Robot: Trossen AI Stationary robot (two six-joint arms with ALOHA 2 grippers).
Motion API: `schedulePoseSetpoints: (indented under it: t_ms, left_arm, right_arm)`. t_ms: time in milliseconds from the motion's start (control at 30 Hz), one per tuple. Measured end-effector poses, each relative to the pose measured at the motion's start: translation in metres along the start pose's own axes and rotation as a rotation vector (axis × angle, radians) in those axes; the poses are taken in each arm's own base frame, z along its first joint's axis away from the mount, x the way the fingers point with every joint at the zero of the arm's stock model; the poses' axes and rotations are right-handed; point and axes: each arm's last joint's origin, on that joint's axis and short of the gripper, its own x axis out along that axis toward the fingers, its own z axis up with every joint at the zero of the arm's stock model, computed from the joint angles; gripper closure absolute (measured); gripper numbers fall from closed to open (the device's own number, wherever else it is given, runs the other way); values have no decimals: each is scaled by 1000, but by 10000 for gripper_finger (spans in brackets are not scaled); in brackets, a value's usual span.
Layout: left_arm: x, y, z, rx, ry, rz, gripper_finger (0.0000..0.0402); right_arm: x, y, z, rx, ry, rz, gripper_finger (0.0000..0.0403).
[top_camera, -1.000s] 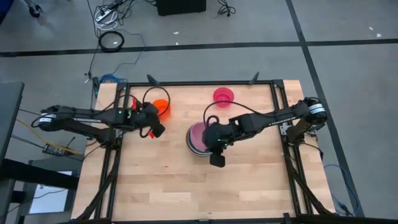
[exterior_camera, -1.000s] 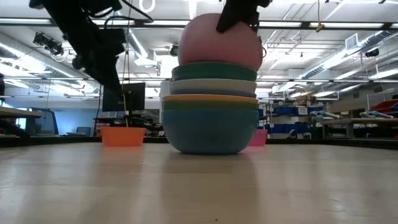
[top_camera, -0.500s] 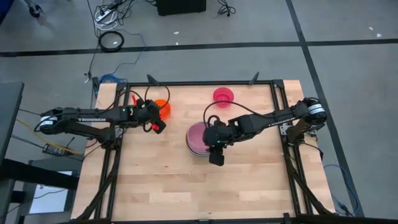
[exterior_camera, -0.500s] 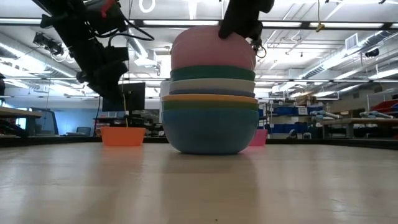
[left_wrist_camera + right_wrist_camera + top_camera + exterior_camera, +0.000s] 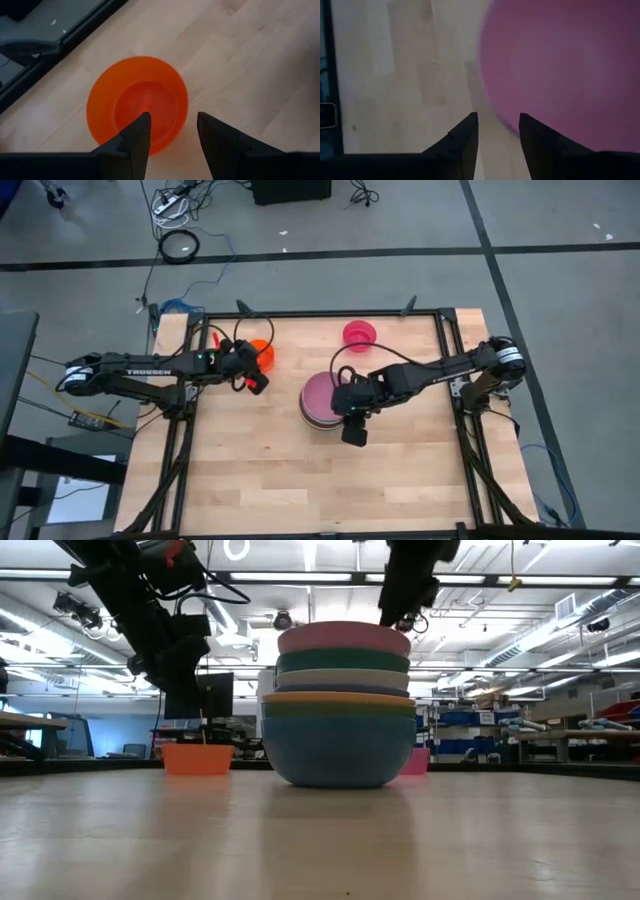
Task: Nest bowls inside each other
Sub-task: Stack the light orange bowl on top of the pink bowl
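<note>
Overhead looks straight down; low level at tabletop; wrists close above table (image 5: 260,470).

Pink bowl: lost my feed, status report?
Right gripper open, over the stack's rim. Pink bowl seated atop stack. Left gripper open over orange bowl.

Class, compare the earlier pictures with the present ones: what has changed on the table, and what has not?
The right end effector let go of the pink bowl, which dropped level into the stack. The left end effector moved over the orange bowl. The magenta bowl stayed put.
</note>
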Motion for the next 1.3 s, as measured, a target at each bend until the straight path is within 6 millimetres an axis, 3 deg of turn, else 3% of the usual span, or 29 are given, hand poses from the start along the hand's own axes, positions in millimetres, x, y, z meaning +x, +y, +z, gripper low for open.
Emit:
schedulePoseSetpoints:
  t_ms: [267,467,633,800,1033,1300]
  left_arm:
    - [0,0,-2,9,36,-36,231]
    - [1,-1,-3,43,38,-31,231]
    - [4,-1,-3,130,50,1,231]
    - [14,2,-4,259,122,-54,231]
    - [17,8,-4,573,140,-148,231]
    - [27,18,1,583,144,-238,231]
  right_arm:
    - [-40,13,6,-12,-174,51,274]
    - [-77,12,13,-18,-310,13,274]
    - [-94,10,12,-22,-367,-4,274]
    - [-99,8,9,-15,-364,-8,274]
    - [-97,5,3,-10,-299,-52,274]
    - [-95,4,-3,-13,-258,-115,274]
